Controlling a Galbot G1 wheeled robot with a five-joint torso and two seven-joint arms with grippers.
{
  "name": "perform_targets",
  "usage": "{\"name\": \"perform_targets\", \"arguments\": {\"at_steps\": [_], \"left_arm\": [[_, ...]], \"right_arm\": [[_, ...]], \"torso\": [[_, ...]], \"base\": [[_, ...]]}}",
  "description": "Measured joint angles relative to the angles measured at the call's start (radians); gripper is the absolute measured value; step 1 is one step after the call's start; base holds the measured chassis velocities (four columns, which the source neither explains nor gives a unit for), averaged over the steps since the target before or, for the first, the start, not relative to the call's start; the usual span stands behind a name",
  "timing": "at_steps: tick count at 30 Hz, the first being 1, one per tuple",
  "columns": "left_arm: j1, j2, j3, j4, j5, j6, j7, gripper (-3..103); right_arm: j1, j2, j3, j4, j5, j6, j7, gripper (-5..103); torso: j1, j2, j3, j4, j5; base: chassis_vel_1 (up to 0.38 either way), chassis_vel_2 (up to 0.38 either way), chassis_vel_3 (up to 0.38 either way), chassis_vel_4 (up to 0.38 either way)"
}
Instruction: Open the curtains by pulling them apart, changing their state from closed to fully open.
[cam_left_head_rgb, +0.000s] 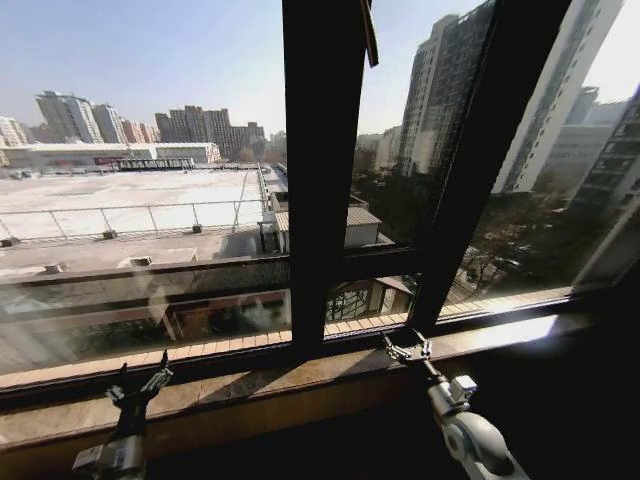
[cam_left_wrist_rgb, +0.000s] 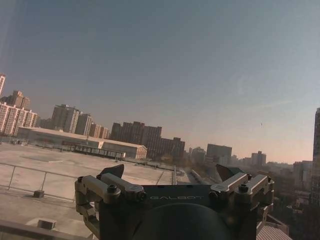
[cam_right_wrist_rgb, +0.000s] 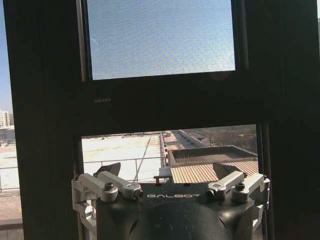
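The curtains are out of view; bare glass and dark frame bars stand before me. My left gripper (cam_left_head_rgb: 140, 385) hovers low over the window sill at the left, open and empty. In the left wrist view the left gripper (cam_left_wrist_rgb: 170, 172) points at sky and rooftops through the glass. My right gripper (cam_left_head_rgb: 408, 350) is raised near the foot of the central frame bar, open with nothing between its fingers. The right wrist view has the right gripper (cam_right_wrist_rgb: 167, 170) facing that dark frame.
A thick vertical frame bar (cam_left_head_rgb: 320, 170) splits the window, and a second dark bar (cam_left_head_rgb: 480, 170) slants at its right. A stone sill (cam_left_head_rgb: 250, 385) runs along the bottom. A window handle (cam_left_head_rgb: 370, 40) hangs near the top. The lower right is dark.
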Motion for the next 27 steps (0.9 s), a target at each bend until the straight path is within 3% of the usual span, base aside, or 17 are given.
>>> {"name": "perform_targets", "arguments": {"at_steps": [27], "left_arm": [[0.0, 0.0, 0.0, 0.0, 0.0, 0.0, 0.0, 100]], "right_arm": [[0.0, 0.0, 0.0, 0.0, 0.0, 0.0, 0.0, 100]], "torso": [[0.0, 0.0, 0.0, 0.0001, -0.0002]], "base": [[-0.352, -0.348, 0.355, 0.357]]}}
